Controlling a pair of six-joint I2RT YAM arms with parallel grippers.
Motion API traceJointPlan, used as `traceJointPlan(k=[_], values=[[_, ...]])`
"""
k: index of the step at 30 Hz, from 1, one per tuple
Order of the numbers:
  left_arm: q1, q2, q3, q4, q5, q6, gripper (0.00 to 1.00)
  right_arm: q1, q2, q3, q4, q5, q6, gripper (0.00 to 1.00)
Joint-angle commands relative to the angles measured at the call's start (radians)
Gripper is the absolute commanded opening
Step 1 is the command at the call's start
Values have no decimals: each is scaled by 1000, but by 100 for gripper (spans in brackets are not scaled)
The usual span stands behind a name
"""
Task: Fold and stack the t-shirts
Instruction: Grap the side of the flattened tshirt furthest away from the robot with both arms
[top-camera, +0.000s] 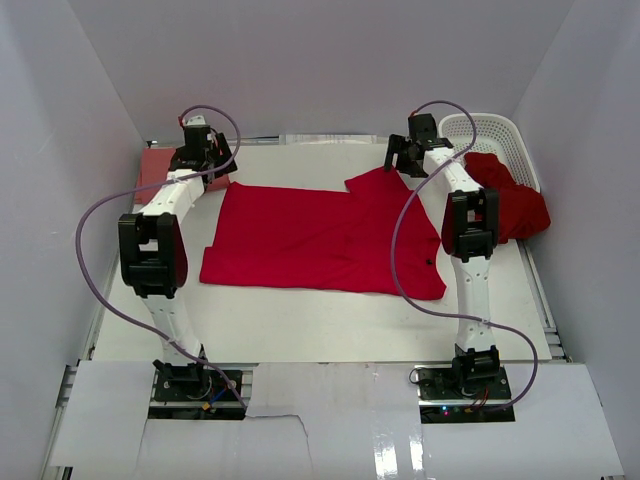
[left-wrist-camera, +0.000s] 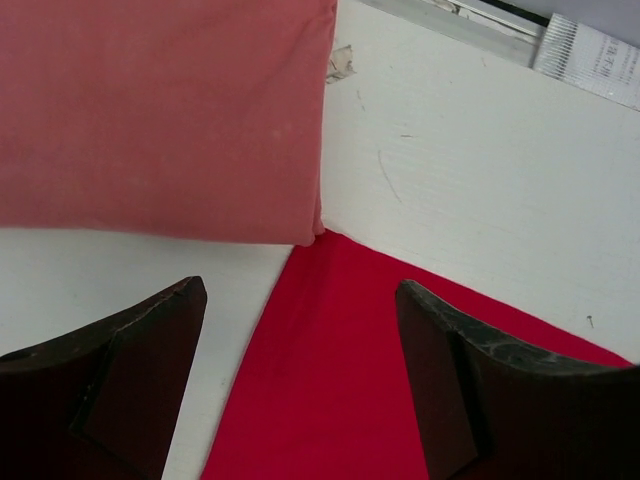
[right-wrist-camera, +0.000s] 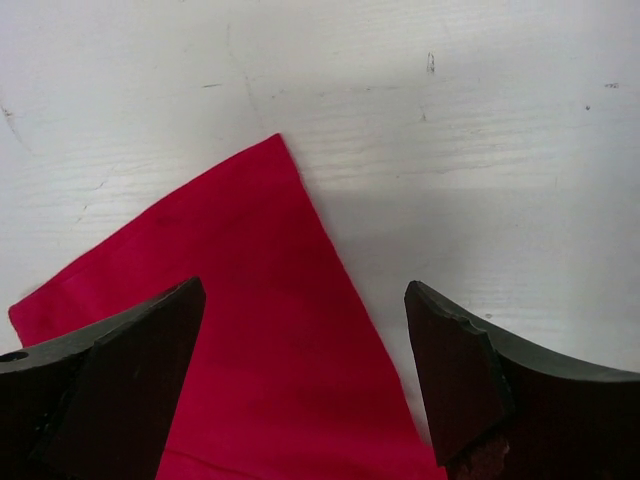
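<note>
A crimson t-shirt lies spread flat in the middle of the table. My left gripper is open above its far left corner. My right gripper is open above its far right sleeve. Neither holds anything. A folded salmon-pink t-shirt lies at the far left, seen close in the left wrist view. More crimson t-shirts hang out of the basket at the right.
A white lattice basket stands at the far right corner. White walls enclose the table on three sides. Purple cables loop from both arms. The table's far rail shows behind the left gripper.
</note>
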Motion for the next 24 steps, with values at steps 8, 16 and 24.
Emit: traceJointPlan(k=[8, 16, 24], values=[[-53, 51, 35, 10, -18, 73, 93, -14, 63, 94, 104, -91, -39, 80], [-76, 121, 71, 2, -46, 85, 93, -14, 116, 103, 133, -102, -44, 72], [-76, 109, 41, 17, -58, 81, 94, -16, 140, 106, 169, -71, -50, 64]])
